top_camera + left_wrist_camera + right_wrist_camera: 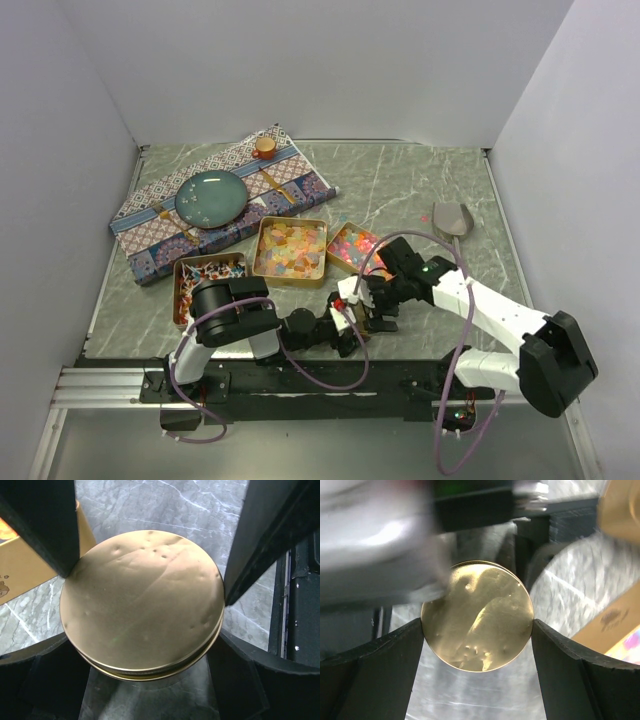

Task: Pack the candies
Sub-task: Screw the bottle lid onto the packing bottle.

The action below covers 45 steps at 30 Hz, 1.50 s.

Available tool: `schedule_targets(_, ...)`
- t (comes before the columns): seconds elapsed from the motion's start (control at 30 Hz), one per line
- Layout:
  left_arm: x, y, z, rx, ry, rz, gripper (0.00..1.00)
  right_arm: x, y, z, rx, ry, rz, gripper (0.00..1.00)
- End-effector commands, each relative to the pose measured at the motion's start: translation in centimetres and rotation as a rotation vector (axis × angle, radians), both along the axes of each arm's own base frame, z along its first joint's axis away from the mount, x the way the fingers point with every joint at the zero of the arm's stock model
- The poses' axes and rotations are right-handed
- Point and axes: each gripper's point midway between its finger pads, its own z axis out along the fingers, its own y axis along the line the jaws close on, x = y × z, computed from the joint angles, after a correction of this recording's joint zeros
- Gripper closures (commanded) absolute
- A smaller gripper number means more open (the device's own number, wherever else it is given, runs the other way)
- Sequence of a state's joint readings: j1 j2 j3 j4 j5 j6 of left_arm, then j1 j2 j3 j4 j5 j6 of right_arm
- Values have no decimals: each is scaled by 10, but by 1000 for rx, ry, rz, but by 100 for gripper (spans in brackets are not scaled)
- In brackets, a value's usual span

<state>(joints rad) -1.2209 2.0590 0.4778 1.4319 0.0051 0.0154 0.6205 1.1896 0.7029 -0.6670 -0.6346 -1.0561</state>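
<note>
**Grippers pinch one round tin from both sides**

Both arms crowd together at the lower centre of the top view and hide what lies between them. The wrist views show it: a round gold tin (142, 602) with a dimpled top, above the marbled table (410, 180). Whether it rests on the table cannot be told. The left gripper (146, 584) is spread wide, its fingers against the tin's rim on either side. The right gripper (477, 630) is spread as wide, both pads touching the tin's edge. A blurred white arm fills the upper left of its view.

The candies (290, 250) lie in three rectangular gold tins (290, 283) in a row across the middle of the top view. Red-white-black ones are at the left, pale yellow-orange squares in the middle and bright pink pieces at the right. The right arm's wrist crosses the lower right corner of the pink lot.

In the upper left a patterned cloth (295, 175) carries a teal plate (211, 197). A metal scoop (452, 218) lies at the right, well apart from the tins. Purple cables (330, 383) loop along the lower edge.
</note>
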Motion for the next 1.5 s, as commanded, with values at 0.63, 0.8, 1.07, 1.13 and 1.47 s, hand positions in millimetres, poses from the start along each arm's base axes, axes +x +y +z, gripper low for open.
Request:
schedule_targets(0.63,17,32,-67,249,62,122,99,-51,-51,35,-114,169,-8,0)
schedule_targets(0.8,18,32,-69,252,68,123,99,-63,-70,23,-167,148,-22,0)
schedule_targets(1.07,14,32,-70,258,75,101,99,-1,-64,52,-70,-40,-118,0)
schedule_targets(1.13,12,31,-72,260,83,91,99,19,-53,60,-47,-94,-55,0)
schedule_targets(1.47,12,31,-69,261,58,90,99,20,-30,23,-131,-94,400,0)
